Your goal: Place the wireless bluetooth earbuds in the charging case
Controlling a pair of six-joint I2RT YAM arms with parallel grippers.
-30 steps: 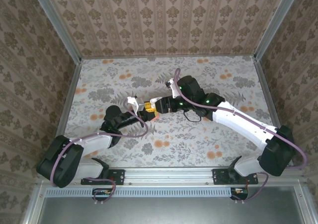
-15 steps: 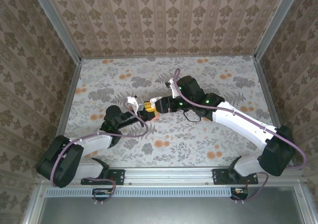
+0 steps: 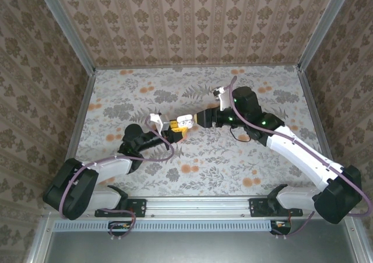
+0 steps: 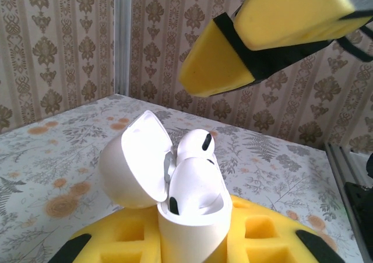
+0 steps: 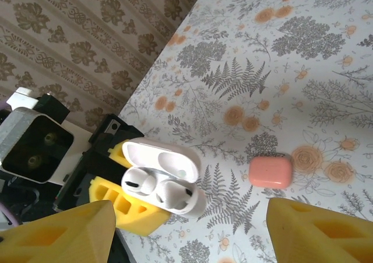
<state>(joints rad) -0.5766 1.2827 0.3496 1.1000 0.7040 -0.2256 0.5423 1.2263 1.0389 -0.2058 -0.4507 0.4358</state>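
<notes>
Charging case [image 4: 195, 216], white, upright at bottom centre of the left wrist view, clamped between the yellow pads [image 4: 116, 245] of the left pincer [image 4: 192, 248]. Lid [image 4: 131, 161] flipped open toward the left of frame. Inside: two white wireless earbuds [image 4: 198, 145], side by side in the wells, one head standing higher than the other. Right pincer [image 5: 189, 234] spread wide, holding nothing; yellow fingers [image 5: 58, 234] at the lower corners of the right wrist view, open case and earbuds left of centre between and above them, not touched. Small coral-pink case [image 5: 270, 171], closed, flat on the floral table [image 5: 303, 53], right of centre, near the white case but apart from it. Patterned wallpaper walls [image 4: 58, 53] behind.
</notes>
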